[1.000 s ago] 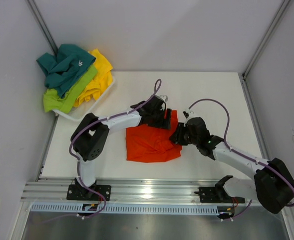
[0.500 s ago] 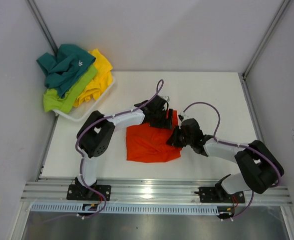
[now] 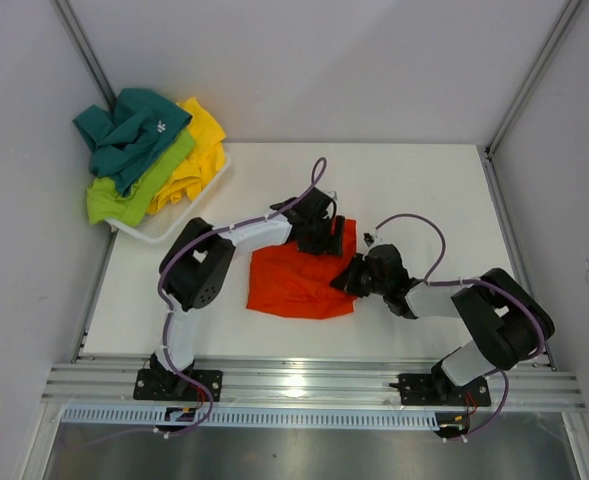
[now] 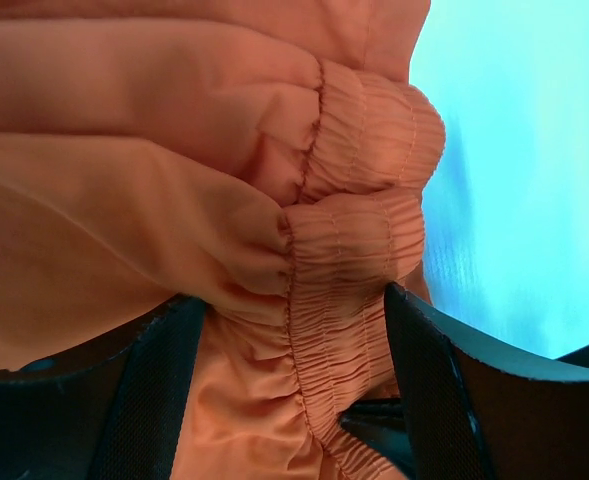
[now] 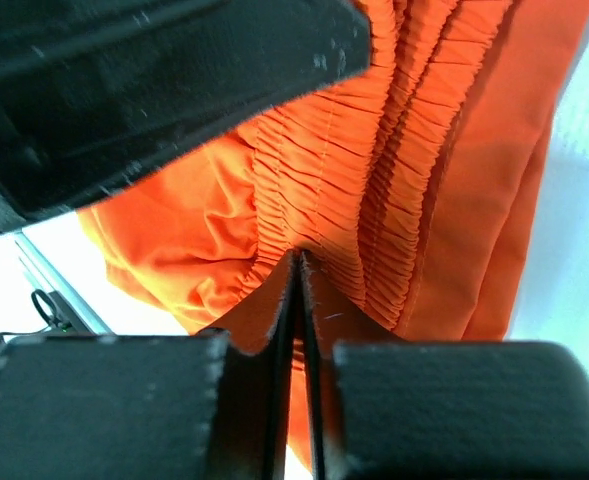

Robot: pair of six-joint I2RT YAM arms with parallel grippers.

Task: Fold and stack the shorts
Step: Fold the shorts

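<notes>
The orange shorts (image 3: 299,282) lie crumpled in the middle of the white table. My left gripper (image 3: 326,238) sits at their far right corner. In the left wrist view it (image 4: 292,295) is open, its fingers (image 4: 154,390) wide apart with the gathered orange waistband (image 4: 359,260) bunched between them. My right gripper (image 3: 354,275) is low at the shorts' right edge. In the right wrist view it (image 5: 298,258) is shut, and the waistband pleats (image 5: 374,190) pucker into its tips. The teal shorts (image 3: 134,130), lime shorts (image 3: 139,185) and yellow shorts (image 3: 199,145) are heaped at the back left.
The heap rests in a white tray (image 3: 164,228) at the table's back left corner. Grey walls enclose the table on three sides. An aluminium rail (image 3: 304,380) carrying both arm bases runs along the near edge.
My right gripper has closed onto the orange waistband and its arm has drawn in lower and to the left. The orange shorts shifted slightly left. My left gripper has stayed open.
</notes>
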